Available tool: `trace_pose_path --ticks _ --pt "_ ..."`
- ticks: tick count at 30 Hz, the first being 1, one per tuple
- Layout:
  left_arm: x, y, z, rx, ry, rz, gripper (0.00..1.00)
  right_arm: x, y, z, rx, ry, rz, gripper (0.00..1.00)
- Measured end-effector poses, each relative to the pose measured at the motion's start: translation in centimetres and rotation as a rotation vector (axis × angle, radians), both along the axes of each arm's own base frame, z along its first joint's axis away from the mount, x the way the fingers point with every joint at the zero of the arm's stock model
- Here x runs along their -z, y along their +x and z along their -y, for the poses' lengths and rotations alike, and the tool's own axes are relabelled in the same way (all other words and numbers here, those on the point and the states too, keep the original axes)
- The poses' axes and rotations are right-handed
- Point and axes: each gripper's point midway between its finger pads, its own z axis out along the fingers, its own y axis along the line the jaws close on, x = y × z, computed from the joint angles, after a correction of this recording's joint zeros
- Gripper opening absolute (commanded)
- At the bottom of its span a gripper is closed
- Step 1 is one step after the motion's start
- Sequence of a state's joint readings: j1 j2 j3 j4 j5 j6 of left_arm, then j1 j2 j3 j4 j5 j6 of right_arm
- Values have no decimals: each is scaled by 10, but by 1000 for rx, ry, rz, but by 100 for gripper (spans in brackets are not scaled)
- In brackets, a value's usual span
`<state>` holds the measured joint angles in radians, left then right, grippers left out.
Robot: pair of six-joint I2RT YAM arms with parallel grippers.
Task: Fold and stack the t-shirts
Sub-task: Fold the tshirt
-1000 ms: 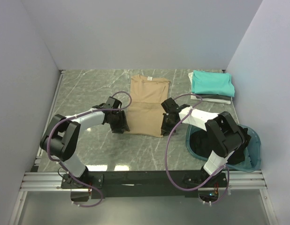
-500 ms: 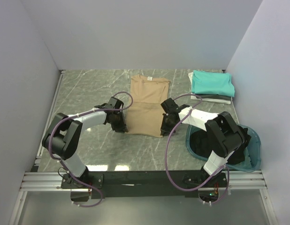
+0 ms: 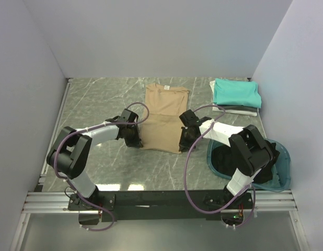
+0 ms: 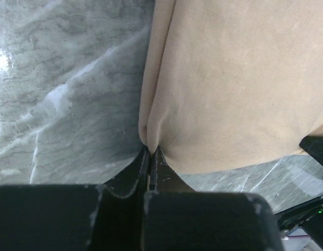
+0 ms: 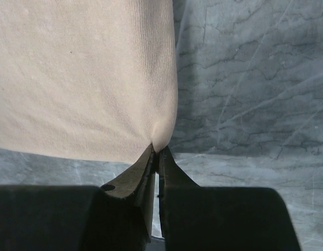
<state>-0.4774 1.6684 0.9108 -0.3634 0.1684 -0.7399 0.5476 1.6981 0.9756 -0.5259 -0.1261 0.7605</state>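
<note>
The tan t-shirt (image 3: 163, 117) lies flat in the middle of the table, folded into a long strip with its neck at the far end. My left gripper (image 3: 136, 139) is shut on its near left corner; the left wrist view shows the tan cloth (image 4: 229, 78) pinched between the fingertips (image 4: 143, 157). My right gripper (image 3: 185, 142) is shut on its near right corner; the right wrist view shows the cloth (image 5: 83, 73) pinched there too. A folded teal t-shirt (image 3: 236, 92) tops a stack with grey and white ones (image 3: 235, 110) at the far right. Black cloth (image 3: 240, 159) sits in the basin.
A round teal plastic basin (image 3: 283, 175) stands at the near right, beside my right arm. Grey walls close in the marble table (image 3: 99, 99) on the left, back and right.
My left gripper has shifted slightly toward the shirt's near left corner. The shirt's near edge and my right gripper look almost unchanged.
</note>
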Motion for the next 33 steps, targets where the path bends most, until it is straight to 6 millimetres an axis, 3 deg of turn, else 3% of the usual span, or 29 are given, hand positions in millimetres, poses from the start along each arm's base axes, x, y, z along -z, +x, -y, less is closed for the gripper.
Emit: trace_pose_path --ticks 16,22,33 --pt "-4 -26 -10 55 22 20 0 0 -26 6 -35 0 -29 0" --pt "-18 -36 -9 90 18 34 0 -2 -38 3 -72 -16 -47 0" --pt "-75 -75 -15 126 -69 63 0 -59 -71 0 -133 34 24 0"
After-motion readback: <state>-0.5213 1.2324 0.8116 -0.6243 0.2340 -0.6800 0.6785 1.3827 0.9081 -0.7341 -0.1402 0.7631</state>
